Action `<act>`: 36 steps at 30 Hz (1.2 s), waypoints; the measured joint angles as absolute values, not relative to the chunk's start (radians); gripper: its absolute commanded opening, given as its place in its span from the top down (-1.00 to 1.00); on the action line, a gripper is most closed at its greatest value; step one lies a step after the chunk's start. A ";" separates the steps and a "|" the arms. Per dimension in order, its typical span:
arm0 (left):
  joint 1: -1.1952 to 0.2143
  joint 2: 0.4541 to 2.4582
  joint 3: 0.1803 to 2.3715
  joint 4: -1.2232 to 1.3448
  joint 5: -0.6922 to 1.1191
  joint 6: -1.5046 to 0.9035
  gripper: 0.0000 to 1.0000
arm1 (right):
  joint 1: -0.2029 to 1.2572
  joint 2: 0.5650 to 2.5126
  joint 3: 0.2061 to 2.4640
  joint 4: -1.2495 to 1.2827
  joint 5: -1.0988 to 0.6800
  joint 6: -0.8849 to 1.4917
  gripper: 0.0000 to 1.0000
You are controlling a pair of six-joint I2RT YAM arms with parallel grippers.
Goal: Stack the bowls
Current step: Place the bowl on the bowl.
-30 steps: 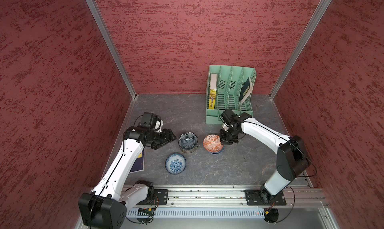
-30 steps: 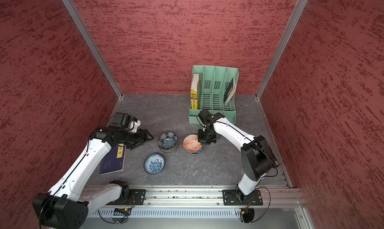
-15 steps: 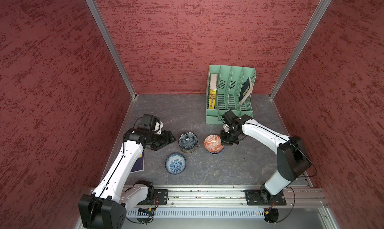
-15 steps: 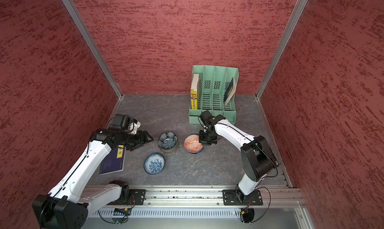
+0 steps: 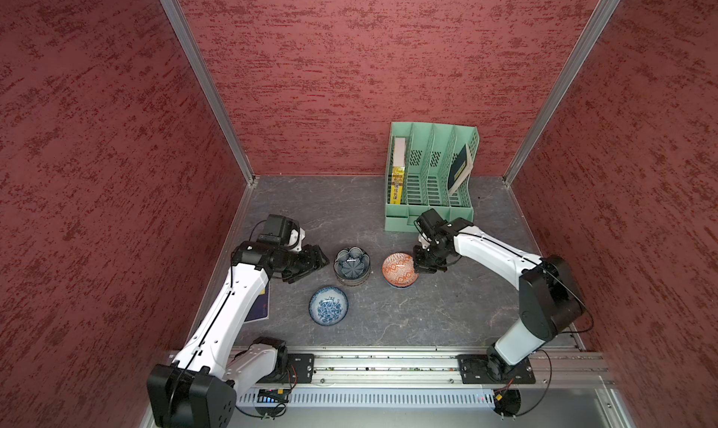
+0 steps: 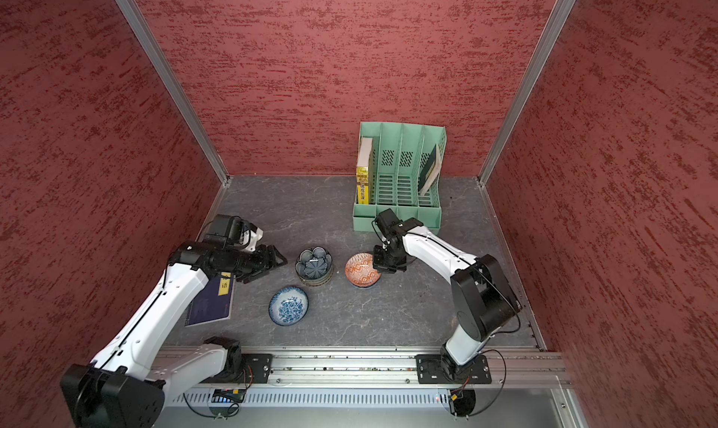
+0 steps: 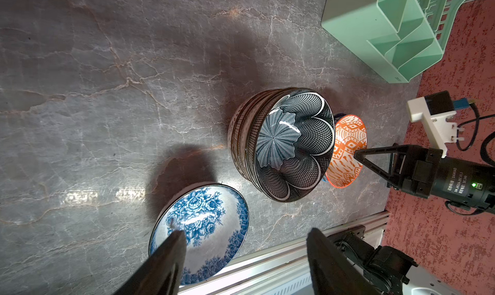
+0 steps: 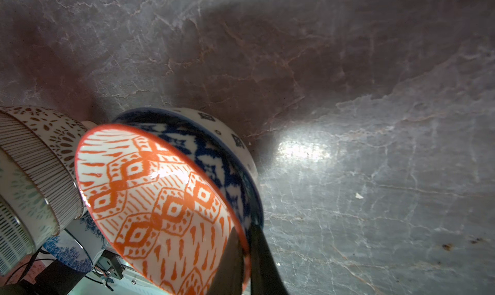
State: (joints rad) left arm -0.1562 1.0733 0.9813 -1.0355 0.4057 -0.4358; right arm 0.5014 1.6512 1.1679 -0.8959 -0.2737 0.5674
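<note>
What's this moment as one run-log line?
right gripper: shut on rim of orange geometric ceramic bowl | left gripper: open, beside stack topped by dark flower-shaped bowl | blue-white floral bowl: unstacked

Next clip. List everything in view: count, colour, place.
bowl stack: one, dark flower-patterned bowl on top, lower ones uncountable, on the table
orange bowl: one, orange-white, in the blue-patterned bowl, right of the stack
blue-patterned bowl: one, blue-white, under the orange bowl
floral bowl: one, blue-white, alone, in front of the stack
file rack: one, mint green, back of the table
yellow-spined book: one, in the rack's left end slot
dark book: one, leaning in its right end slot
notebook: one, dark blue, flat, table's left side
left gripper: black, open, beside the stack
right gripper: black, shut on the orange bowl's rim
</note>
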 measured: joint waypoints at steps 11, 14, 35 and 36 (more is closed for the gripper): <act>-0.156 1.073 0.981 -1.035 0.411 -0.436 -0.49 | 0.501 1.641 1.141 -0.857 -0.274 0.567 1.00; -0.156 1.073 0.981 -1.035 0.411 -0.435 -0.49 | 0.501 1.636 1.133 -0.847 -0.276 0.567 1.00; -0.156 1.073 0.978 -1.032 0.415 -0.431 -0.50 | 0.501 1.618 1.103 -0.799 -0.294 0.567 1.00; -0.156 1.073 0.978 -1.032 0.415 -0.431 -0.49 | 0.501 1.618 1.103 -0.799 -0.295 0.567 0.97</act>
